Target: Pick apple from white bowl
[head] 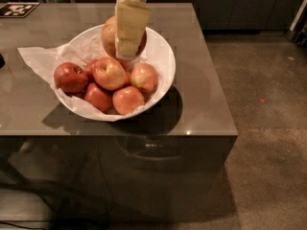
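My gripper [125,44] hangs above the back of the white bowl [164,56] and is shut on the apple [108,35], a large pale yellow-orange one with a red blush. The apple is held up off the pile, partly hidden behind the pale yellow finger [129,25]. The bowl is lined with crumpled white paper [38,59] and holds several more apples: a dark red one [69,77] at the left and red-and-yellow ones [110,73] in the middle and front.
The bowl stands on a glossy grey-brown table [201,109] whose front edge runs below it and right edge is near the bowl. A black-and-white marker tag [17,8] lies at the far left corner. Concrete floor [268,128] is to the right.
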Tool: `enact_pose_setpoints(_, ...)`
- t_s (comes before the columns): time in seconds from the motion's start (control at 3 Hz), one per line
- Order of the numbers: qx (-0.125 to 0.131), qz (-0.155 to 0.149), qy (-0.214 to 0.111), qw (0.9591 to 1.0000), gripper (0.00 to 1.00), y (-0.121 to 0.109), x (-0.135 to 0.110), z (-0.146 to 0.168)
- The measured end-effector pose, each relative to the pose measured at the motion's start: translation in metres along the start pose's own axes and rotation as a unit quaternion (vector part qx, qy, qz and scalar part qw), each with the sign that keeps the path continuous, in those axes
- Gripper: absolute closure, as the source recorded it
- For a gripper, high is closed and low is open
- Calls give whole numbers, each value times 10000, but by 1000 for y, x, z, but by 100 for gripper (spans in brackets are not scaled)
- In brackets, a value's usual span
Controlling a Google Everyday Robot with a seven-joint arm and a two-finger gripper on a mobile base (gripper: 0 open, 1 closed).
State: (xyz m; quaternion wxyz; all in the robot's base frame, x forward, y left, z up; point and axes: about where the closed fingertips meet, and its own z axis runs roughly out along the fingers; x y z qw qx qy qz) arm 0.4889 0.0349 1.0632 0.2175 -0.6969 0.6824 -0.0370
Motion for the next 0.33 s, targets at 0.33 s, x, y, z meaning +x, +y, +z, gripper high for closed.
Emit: enact_pose_setpoints(0.33, 0, 0, 0, 10000, 100, 0, 0, 0)
